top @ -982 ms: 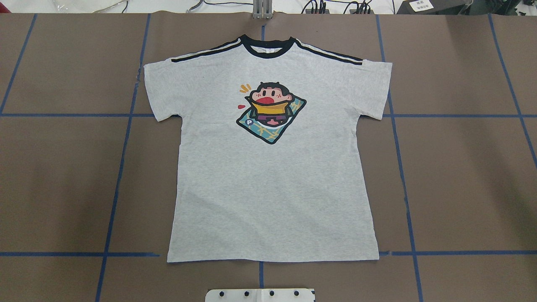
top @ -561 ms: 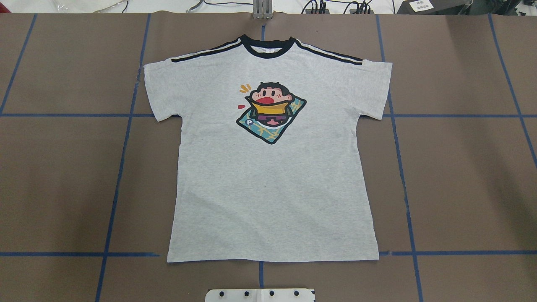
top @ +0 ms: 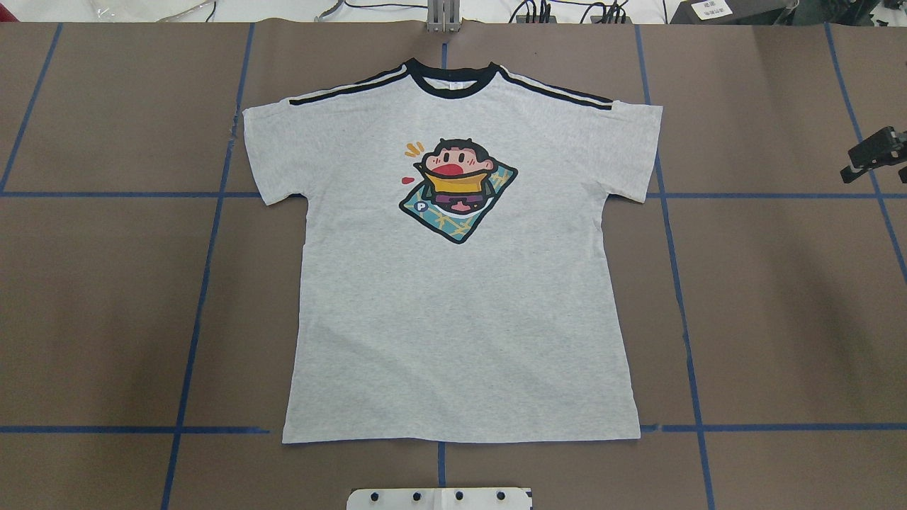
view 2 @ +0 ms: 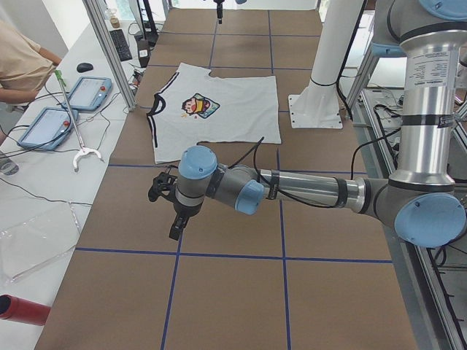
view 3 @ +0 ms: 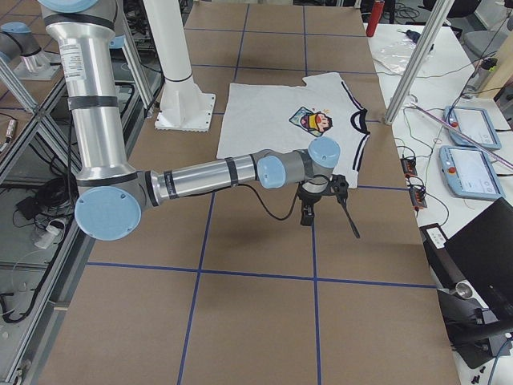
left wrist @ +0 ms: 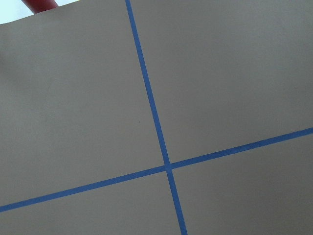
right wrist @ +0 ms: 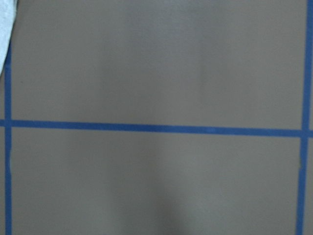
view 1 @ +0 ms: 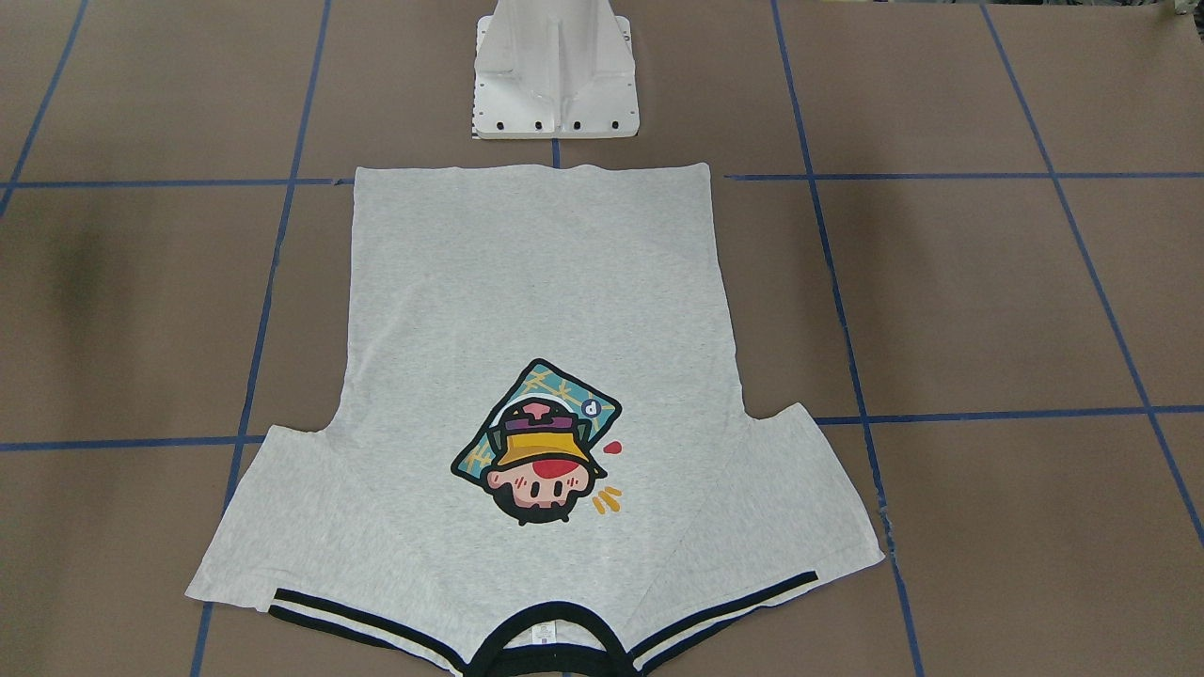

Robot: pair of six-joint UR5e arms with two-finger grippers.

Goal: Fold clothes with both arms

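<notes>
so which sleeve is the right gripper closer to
The sleeve on the robot's right, at the overhead view's right side. The right gripper hangs out past that side, while the other sleeve lies on the opposite side of the collar.

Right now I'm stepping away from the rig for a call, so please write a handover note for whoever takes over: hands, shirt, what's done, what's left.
Left hand: above the bare brown paper-covered table, off the shirt's left side, nothing seen in it. Open.
Right hand: at the overhead view's right edge, apart from the shirt, nothing seen in it. Open.
Light heather-grey T-shirt with black collar and cartoon print: lies flat, print up, collar away from the robot, both sleeves spread.
Done: no fold yet.
Left: every fold.
</notes>
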